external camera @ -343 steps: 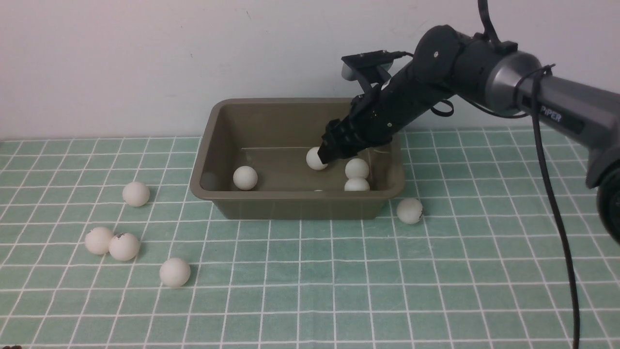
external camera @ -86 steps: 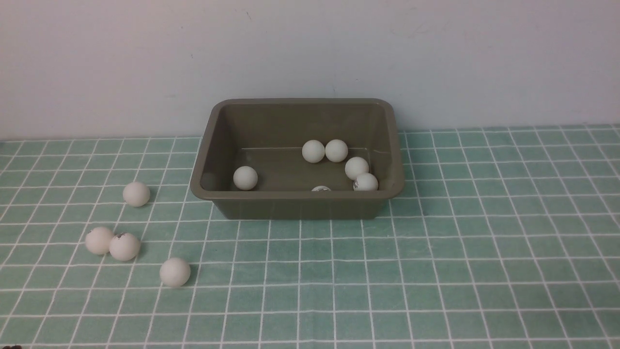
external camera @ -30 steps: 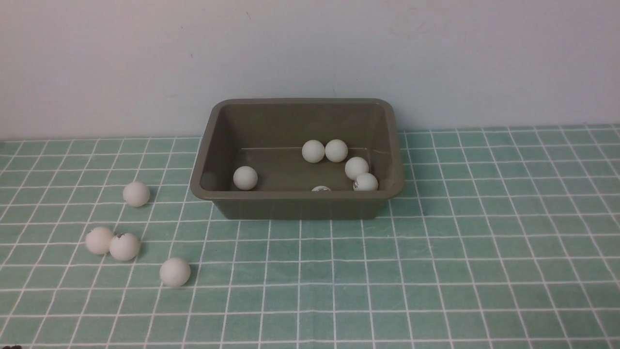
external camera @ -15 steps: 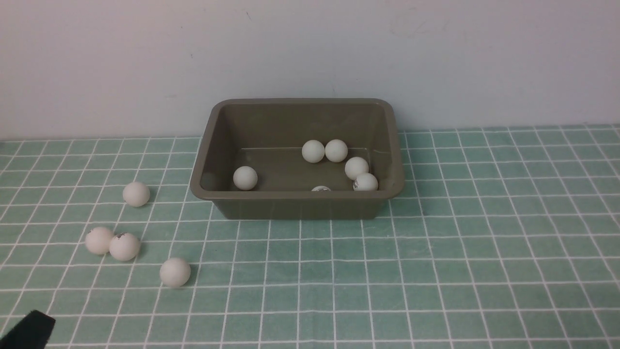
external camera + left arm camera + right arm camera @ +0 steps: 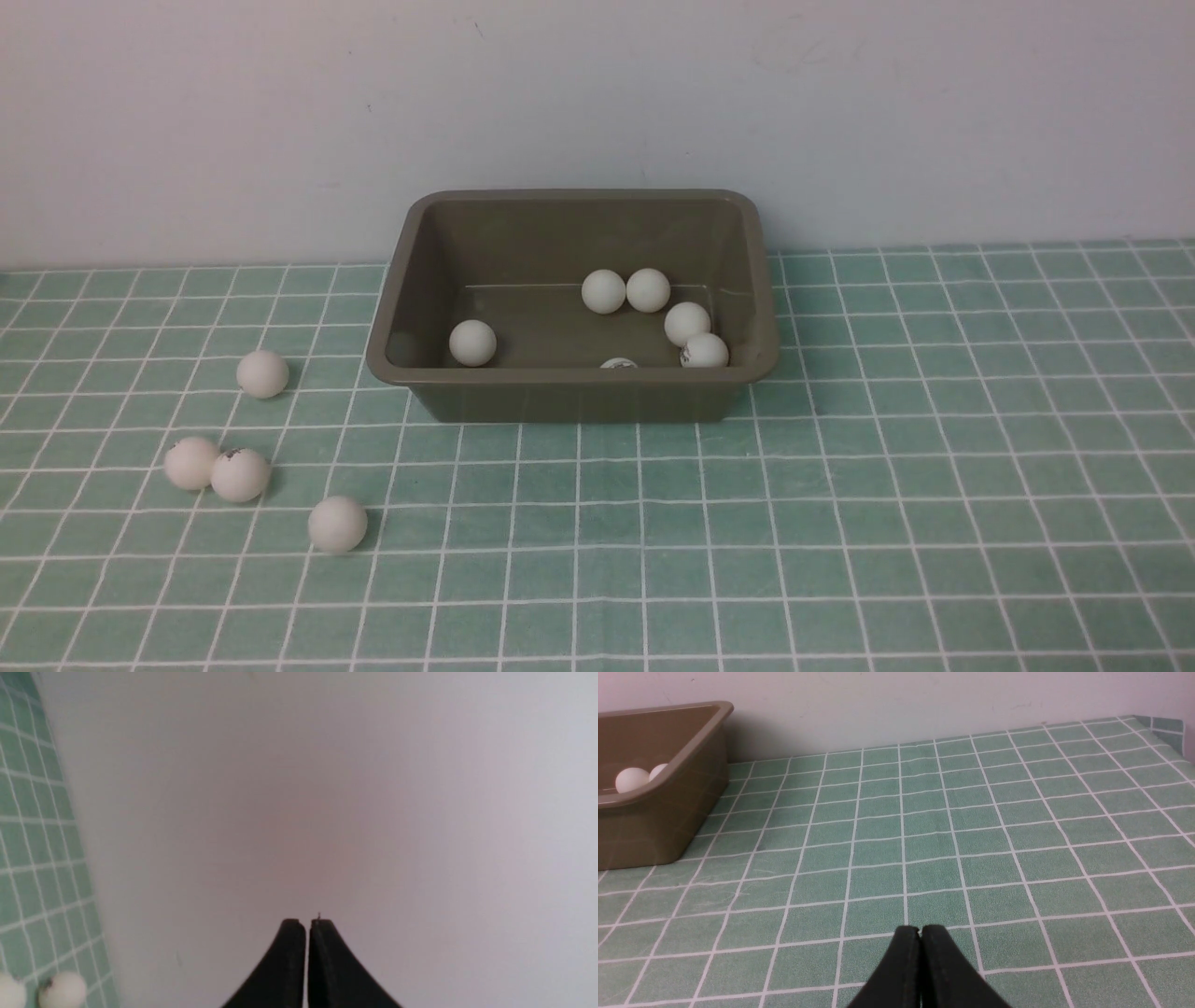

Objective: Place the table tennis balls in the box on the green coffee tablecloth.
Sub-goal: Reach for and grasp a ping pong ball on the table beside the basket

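Sitting on green grid tablecloth (image 5: 840, 513), olive box (image 5: 569, 397) holds white balls (image 5: 604, 291); left gripper (image 5: 307, 926), right gripper (image 5: 920, 931) clenched empty.

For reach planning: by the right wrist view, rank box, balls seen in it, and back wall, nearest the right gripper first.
1. box: on the cloth, closest to right gripper.
2. balls: inside the box.
3. wall: behind the box.

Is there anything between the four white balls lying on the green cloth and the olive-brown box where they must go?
Nothing visible does. Between the four small white table tennis balls and the olive-brown plastic box lies only bare mint-green checked tablecloth. Only the box's own raised wall on that side must be cleared.
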You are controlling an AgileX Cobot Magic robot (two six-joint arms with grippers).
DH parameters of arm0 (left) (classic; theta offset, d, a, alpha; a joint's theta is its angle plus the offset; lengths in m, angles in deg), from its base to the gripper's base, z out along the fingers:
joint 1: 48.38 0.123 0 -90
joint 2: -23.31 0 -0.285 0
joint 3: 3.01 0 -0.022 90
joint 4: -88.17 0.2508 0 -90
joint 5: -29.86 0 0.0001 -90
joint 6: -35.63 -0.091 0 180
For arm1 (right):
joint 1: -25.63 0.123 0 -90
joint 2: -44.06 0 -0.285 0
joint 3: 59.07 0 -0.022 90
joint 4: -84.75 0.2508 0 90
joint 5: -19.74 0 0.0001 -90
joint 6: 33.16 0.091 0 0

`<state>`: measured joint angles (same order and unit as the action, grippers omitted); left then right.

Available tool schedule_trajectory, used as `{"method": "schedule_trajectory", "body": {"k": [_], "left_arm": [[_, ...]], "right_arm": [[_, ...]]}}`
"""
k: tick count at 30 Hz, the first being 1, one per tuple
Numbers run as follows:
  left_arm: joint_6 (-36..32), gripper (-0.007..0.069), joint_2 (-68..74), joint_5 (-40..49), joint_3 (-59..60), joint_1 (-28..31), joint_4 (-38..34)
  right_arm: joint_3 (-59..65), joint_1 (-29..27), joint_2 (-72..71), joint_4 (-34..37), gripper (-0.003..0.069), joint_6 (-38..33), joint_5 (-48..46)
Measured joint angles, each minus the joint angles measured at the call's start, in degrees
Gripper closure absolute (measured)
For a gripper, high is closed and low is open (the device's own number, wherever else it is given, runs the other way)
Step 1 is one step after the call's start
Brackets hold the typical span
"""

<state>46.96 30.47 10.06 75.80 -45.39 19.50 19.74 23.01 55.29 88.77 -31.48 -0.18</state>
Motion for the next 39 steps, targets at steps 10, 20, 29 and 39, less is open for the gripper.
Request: {"method": "schedule_trajectory", "body": {"k": [10, 20, 29, 39], "left_arm": [[-17.47, 0.0629, 2.79, 8.13, -14.57, 0.00, 43.36], [-20.75, 0.0629, 34.87, 44.58, -35.33, 0.00, 55.87], [-20.51, 0.0627, 70.82, 60.18, -60.84, 0.00, 58.82], [-20.28, 0.0501, 103.18, 82.83, -90.54, 0.00, 65.80]], "right_arm": [[0.00, 0.00, 0.00, -0.05, 0.0669, 0.00, 0.00], [0.00, 0.00, 0.00, -0.05, 0.0669, 0.00, 0.00], [0.00, 0.00, 0.00, -0.05, 0.0669, 0.00, -0.01], [0.00, 0.00, 0.00, -0.05, 0.0669, 0.00, -0.01]]}}
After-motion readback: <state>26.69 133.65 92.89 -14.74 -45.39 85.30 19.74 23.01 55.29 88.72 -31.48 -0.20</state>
